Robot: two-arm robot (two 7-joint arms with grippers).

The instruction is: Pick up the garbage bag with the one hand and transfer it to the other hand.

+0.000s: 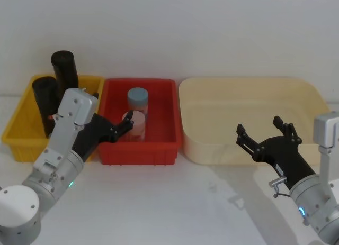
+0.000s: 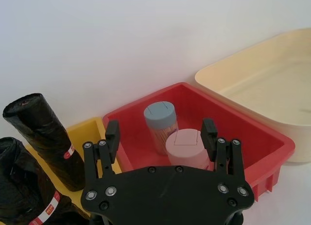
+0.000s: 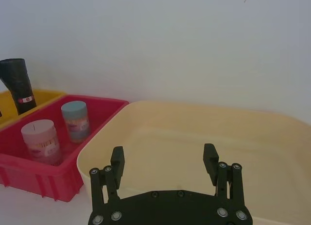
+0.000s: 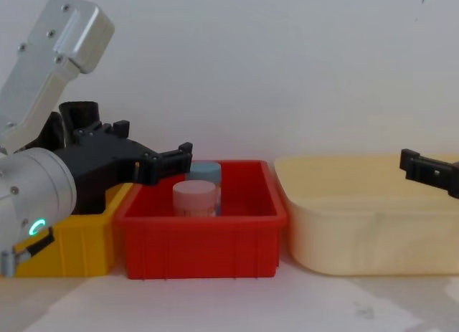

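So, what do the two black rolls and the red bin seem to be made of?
The black rolls look like thin plastic film, rolled tight: wrinkled, slightly glossy, each with a label band. The red bin looks like rigid moulded plastic: smooth, uniform colour, faint sheen.

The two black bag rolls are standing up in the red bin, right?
Not the red one. The two black bag rolls are standing up in the yellow bin, as the head view shows. The red bin holds two jars.
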